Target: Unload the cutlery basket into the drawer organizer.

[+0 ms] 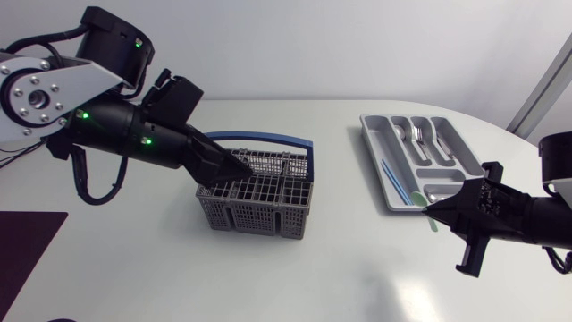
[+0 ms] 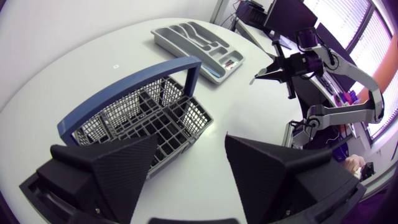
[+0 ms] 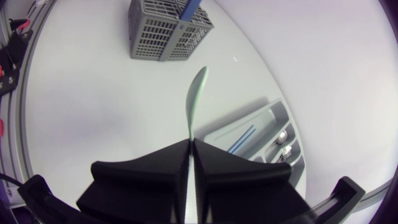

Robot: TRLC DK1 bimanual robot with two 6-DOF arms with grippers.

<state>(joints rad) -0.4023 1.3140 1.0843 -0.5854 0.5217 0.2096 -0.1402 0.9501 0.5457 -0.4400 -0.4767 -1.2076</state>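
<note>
Right gripper (image 3: 191, 140) pinched tight on a pale green spoon (image 3: 196, 99), held at the organizer's (image 1: 374, 148) near edge. My left gripper (image 2: 191, 143) gaped wide above the basket (image 1: 255, 207). Bare table (image 1: 349, 250) lay between basket and organizer.

Left arm (image 1: 45, 89): silver-grey link with ringed screws, black joints bearing green lights (image 1: 138, 42), looped black cable (image 1: 82, 183). Right gripper (image 1: 428, 211): matte black, broad wedge-shaped fingers.
</note>
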